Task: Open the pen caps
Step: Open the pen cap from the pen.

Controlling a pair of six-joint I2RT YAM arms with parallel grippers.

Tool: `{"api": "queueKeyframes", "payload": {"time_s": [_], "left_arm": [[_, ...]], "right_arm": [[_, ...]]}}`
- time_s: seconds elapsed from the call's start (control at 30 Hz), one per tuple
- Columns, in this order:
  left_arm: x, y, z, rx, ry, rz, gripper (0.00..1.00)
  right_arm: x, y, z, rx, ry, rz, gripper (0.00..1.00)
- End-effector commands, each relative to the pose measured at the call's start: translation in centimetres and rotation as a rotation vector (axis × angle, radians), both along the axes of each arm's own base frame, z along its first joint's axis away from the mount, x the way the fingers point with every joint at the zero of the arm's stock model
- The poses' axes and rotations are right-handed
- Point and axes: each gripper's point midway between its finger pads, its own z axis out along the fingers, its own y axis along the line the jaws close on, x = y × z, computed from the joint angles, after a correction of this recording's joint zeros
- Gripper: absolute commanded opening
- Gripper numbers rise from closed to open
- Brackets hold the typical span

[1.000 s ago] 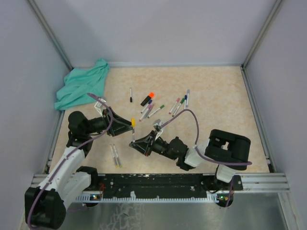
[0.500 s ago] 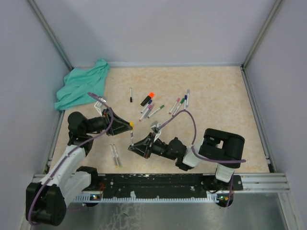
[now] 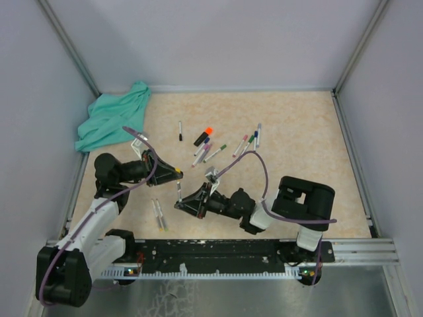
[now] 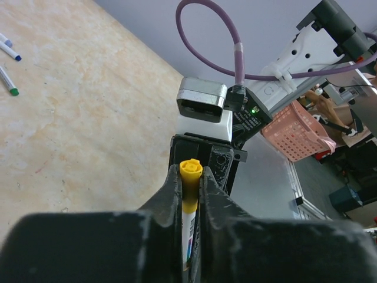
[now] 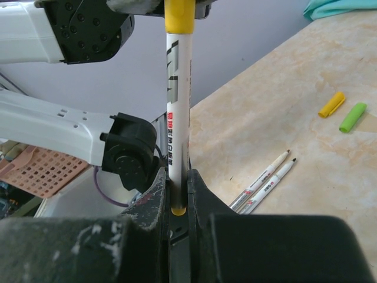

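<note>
Left tool (image 4: 189, 177) on cap (image 4: 190, 167), right tool (image 5: 175, 180) on pen (image 5: 175, 88)

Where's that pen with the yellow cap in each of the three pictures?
Top external: the yellow-capped pen stands left of centre, toward the near edge.
Left wrist: bottom centre, its yellow cap pointing at the camera.
Right wrist: yellow-capped pen upright through the centre.
Shared landmark: two loose pens, top and right wrist only.

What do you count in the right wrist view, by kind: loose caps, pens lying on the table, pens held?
Loose caps: 2 (yellow cap, green cap)
Pens lying on the table: 2
Held pen, capped: 1
Total: 5
</note>
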Motion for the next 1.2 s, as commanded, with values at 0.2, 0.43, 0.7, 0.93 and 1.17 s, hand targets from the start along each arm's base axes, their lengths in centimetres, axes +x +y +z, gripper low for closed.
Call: {"api": "queueKeyframes", "payload": {"time_s": [0.2,0.43,0.7,0.93,1.17], "left_arm": [[-0.5,0.0,0.4,-0.002,-0.053,-0.027,0.0],[0.3,0.1,0.2,0.019,-0.066,0.023,0.0],[0.8,0.3,0.2,0.031,-0.083,0.068,0.0],[0.9,0.3,0.4,0.03,-0.095,0.078,0.0],[2.7,1.2,0.6,0.041,-0.101,0.196,0.0]], "right_arm": [[1.7,-0.2,2.3,0.057,-0.032,-0.073,0.37],[4.1,0.3,4.4,-0.04,-0.074,-0.18,0.44],[4.3,0.9,6.2,-0.021,-0.061,-0.183,0.37],[3.9,1.0,5.1,0.007,-0.002,-0.159,0.27],[3.1,0.9,3.5,0.008,0.032,-0.125,0.0]]}}
